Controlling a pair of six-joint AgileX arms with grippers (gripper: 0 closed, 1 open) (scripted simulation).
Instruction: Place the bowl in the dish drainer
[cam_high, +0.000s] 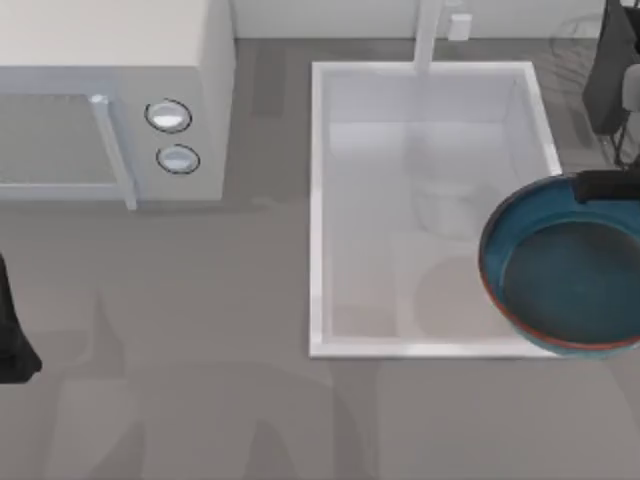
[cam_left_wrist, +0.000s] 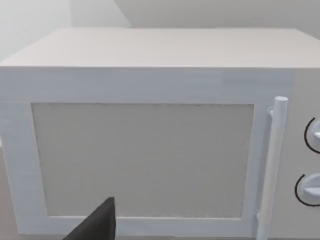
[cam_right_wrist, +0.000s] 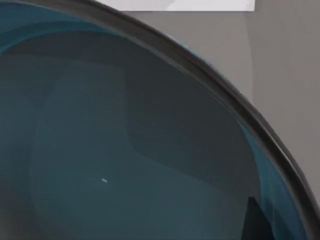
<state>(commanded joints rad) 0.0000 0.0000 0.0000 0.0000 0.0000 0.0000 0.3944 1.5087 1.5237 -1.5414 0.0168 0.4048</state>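
Over the sink basin's (cam_high: 322, 200) right edge, the right hand (cam_high: 598, 186) pinches the bowl's (cam_high: 570, 270) rim.

Teal-blue bowl (cam_high: 570, 285) with reddish-brown rim; white basin (cam_high: 322, 200); grey table (cam_high: 200, 400).

Glossy teal-blue round bowl (cam_right_wrist: 125, 150) seen close up, its dark curved rim running diagonally; beyond the rim, grey tabletop (cam_right_wrist: 285, 65) and a white basin edge (cam_right_wrist: 190, 5).
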